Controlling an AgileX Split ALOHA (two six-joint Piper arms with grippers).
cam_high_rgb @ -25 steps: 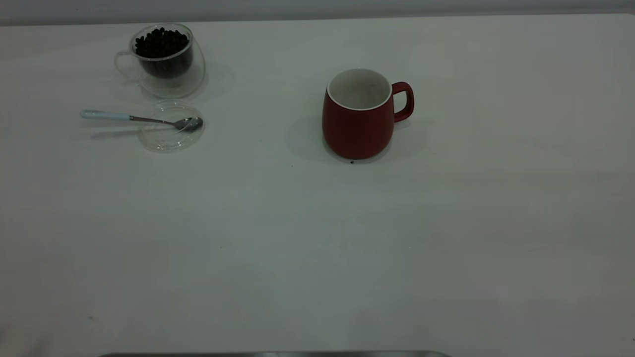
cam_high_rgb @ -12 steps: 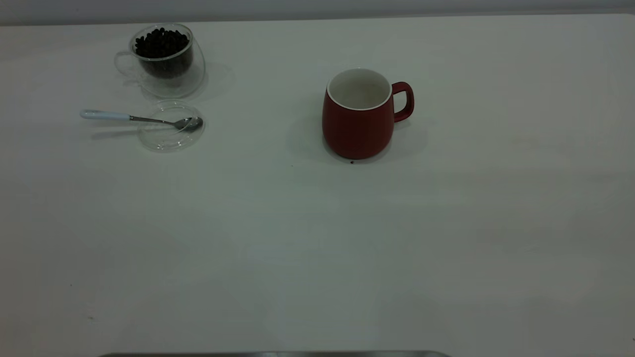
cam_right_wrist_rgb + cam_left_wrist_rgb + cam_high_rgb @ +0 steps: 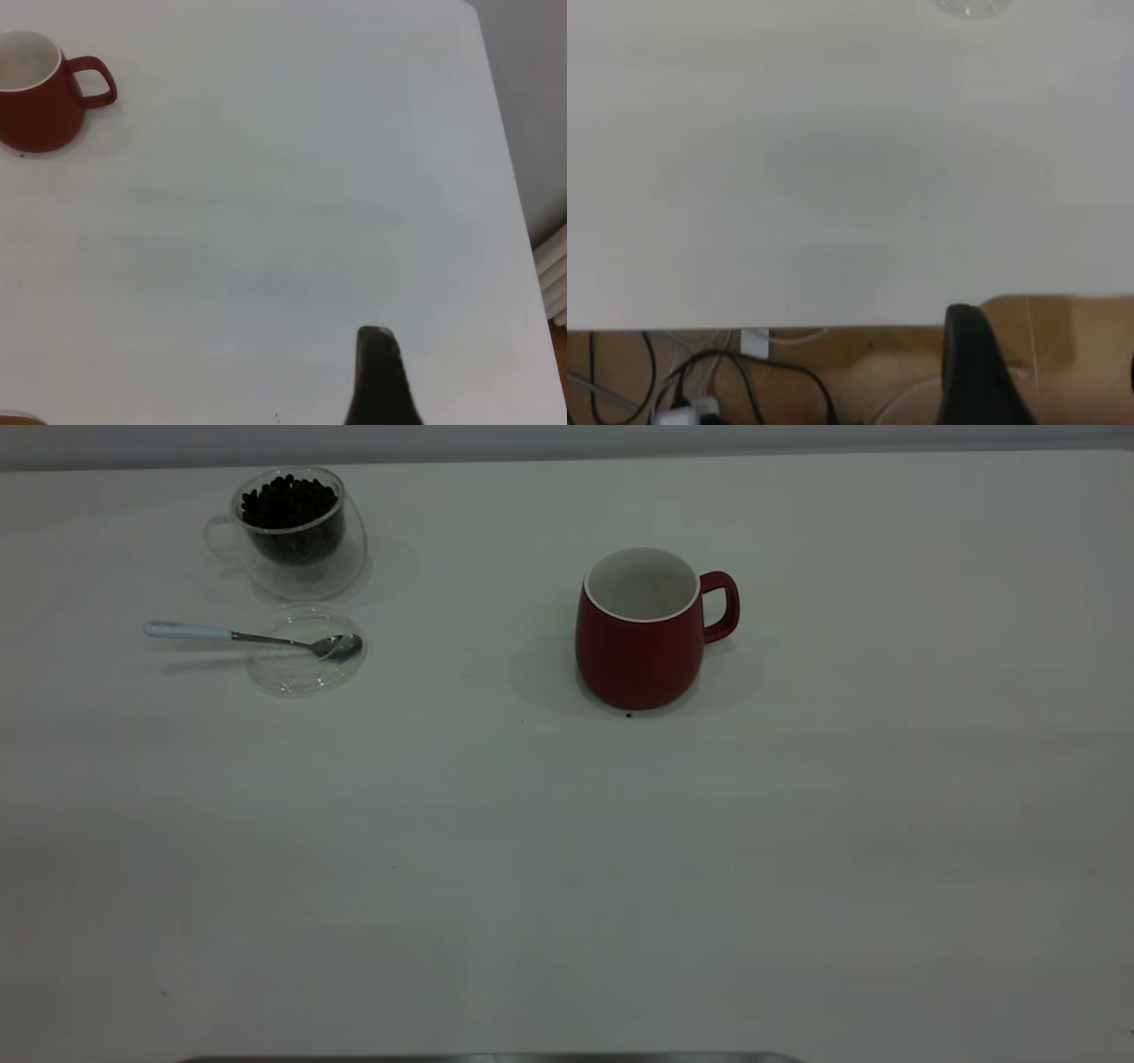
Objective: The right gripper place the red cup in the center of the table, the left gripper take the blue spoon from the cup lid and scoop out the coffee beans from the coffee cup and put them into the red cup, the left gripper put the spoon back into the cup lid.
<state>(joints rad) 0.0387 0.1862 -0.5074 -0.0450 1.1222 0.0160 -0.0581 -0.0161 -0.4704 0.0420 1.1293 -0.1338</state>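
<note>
Already the red cup [image 3: 640,631] is seen upright near the middle of the table [image 3: 567,868], its loop handle turned away from the coffee cup [image 3: 297,531], and nothing visible lies inside it. Well apart from the red cup, on the side opposite that handle, the coffee cup stands heaped with coffee beans [image 3: 288,500]. Just beside the coffee cup lies the cup lid [image 3: 301,664], and the blue spoon [image 3: 248,636] is laid across it, bowl over the glass and pale handle projecting past the rim, away from the red cup.

Neither arm is seen in the exterior view. Only 1 dark finger of the left gripper [image 3: 979,367] is shown by its wrist view, beyond the table edge and far from the cup lid; likewise 1 finger of the right gripper [image 3: 381,376], well away from the red cup. Both pincers are open, and nothing is seen held.

Several risks are judged likely. The overhanging handle could be pressed down, so that the spoon pivots off the lid. The coffee cup could be knocked during scooping, and beans could be spilled over the long carry to the red cup.
</note>
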